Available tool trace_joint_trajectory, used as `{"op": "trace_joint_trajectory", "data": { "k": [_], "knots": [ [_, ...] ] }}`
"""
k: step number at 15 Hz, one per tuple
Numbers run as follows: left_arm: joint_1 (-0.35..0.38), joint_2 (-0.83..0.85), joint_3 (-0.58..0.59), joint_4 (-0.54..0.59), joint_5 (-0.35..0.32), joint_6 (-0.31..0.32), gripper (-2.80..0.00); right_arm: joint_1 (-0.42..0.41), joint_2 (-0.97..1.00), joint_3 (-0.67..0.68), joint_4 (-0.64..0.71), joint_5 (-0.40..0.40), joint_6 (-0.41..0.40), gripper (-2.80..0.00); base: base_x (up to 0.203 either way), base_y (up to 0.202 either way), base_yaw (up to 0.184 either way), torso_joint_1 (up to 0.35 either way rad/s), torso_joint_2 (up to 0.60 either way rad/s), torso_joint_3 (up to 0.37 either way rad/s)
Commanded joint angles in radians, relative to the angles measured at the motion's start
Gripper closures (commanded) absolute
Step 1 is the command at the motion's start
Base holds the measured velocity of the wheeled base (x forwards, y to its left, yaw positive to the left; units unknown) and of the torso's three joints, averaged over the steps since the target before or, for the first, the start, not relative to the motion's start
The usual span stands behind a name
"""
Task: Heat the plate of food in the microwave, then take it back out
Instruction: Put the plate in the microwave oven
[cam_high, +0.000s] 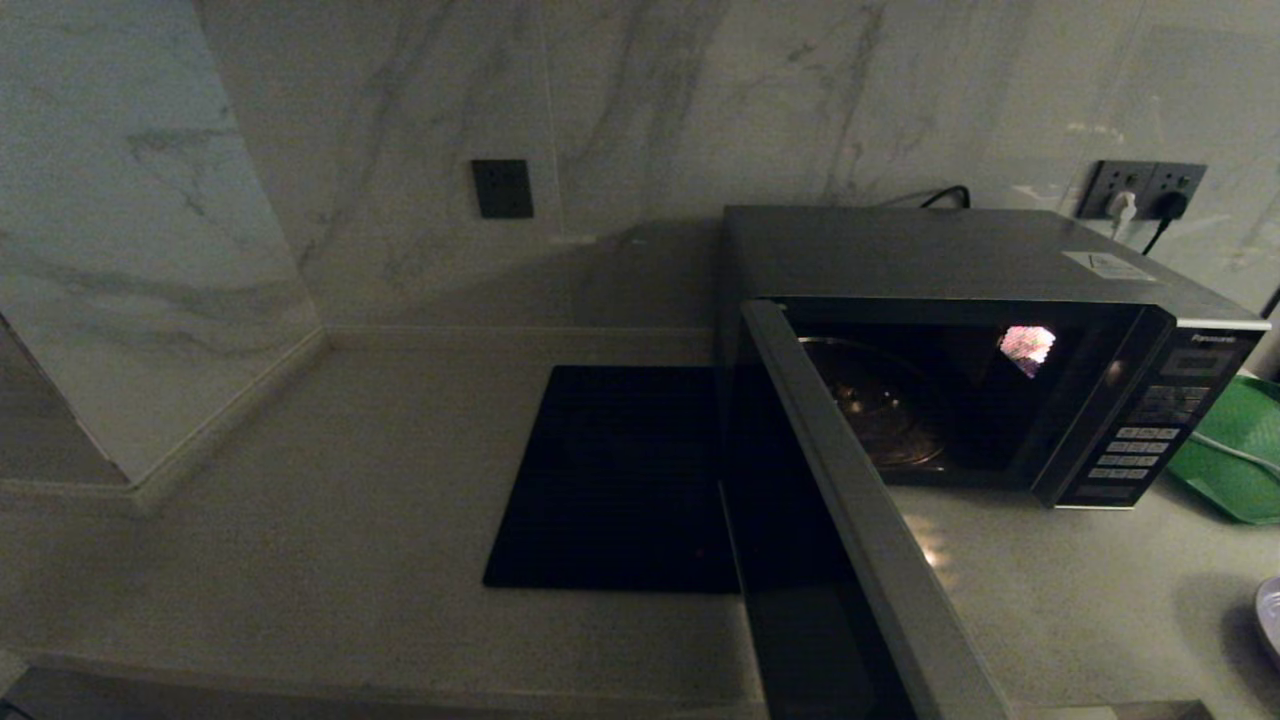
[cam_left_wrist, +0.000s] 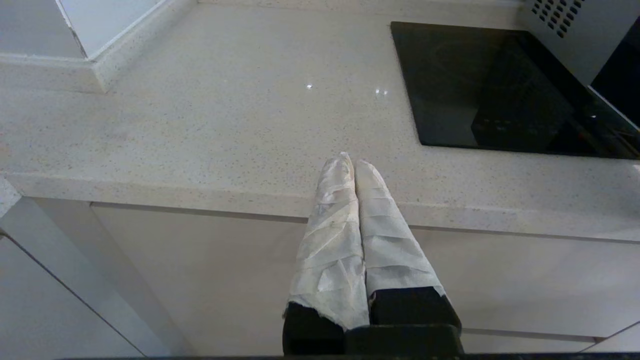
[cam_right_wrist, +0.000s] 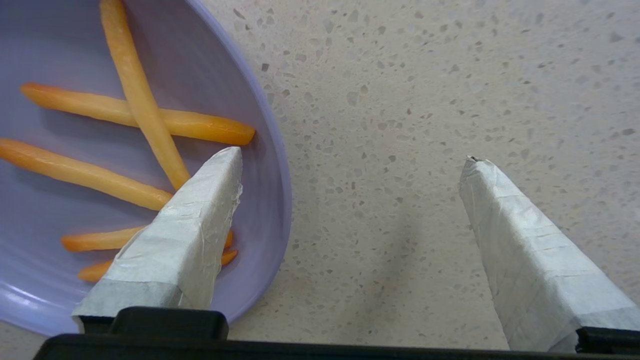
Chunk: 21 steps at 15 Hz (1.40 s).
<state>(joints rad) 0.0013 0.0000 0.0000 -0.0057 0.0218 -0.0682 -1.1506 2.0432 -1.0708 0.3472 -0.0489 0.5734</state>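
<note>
The microwave (cam_high: 980, 260) stands at the back right of the counter with its door (cam_high: 860, 520) swung wide open towards me and its glass turntable (cam_high: 880, 400) bare. The plate of food (cam_right_wrist: 50, 50), pale lilac with several orange fries (cam_right_wrist: 135, 85), sits on the speckled counter; only its edge (cam_high: 1271, 615) shows at the far right of the head view. My right gripper (cam_right_wrist: 350, 155) is open and low over the plate's rim. One finger (cam_right_wrist: 190, 225) hangs over the plate, the other (cam_right_wrist: 520, 250) over bare counter. My left gripper (cam_left_wrist: 352, 160) is shut and empty at the counter's front edge.
A flat black square slab (cam_high: 610, 480) lies in the counter left of the microwave. A green tray (cam_high: 1240, 450) with a white cable sits right of it. Wall sockets (cam_high: 1140, 190) are behind. A marble wall block juts out at the left.
</note>
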Motion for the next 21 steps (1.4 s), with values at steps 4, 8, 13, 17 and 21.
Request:
{"op": "trace_joint_trajectory", "data": {
  "k": [4, 8, 13, 17, 21],
  "knots": [
    [0.001, 0.000, 0.000, -0.001, 0.001, -0.001, 0.00, 0.012, 0.009, -0.008, 0.003, 0.000, 0.003, -2.80, 0.000, 0.000, 0.000, 0.000, 0.00, 0.000],
    [0.000, 0.001, 0.000, -0.001, 0.001, -0.001, 0.00, 0.027, 0.015, -0.012, 0.003, 0.000, 0.003, -2.80, 0.000, 0.000, 0.000, 0.000, 0.00, 0.000],
    [0.002, 0.000, 0.000, -0.001, 0.000, -0.001, 0.00, 0.040, 0.037, -0.029, 0.003, 0.000, 0.010, -2.80, 0.000, 0.000, 0.000, 0.000, 0.00, 0.000],
    [0.001, 0.000, 0.000, 0.000, 0.000, -0.001, 0.00, 0.039, 0.052, -0.038, 0.003, 0.000, 0.011, -2.80, 0.000, 0.000, 0.000, 0.000, 0.00, 0.000],
    [0.000, 0.000, 0.000, -0.001, 0.001, -0.001, 0.00, 0.039, 0.066, -0.043, 0.003, 0.000, 0.011, -2.80, 0.000, 0.000, 0.000, 0.000, 0.00, 0.000]
  ]
}}
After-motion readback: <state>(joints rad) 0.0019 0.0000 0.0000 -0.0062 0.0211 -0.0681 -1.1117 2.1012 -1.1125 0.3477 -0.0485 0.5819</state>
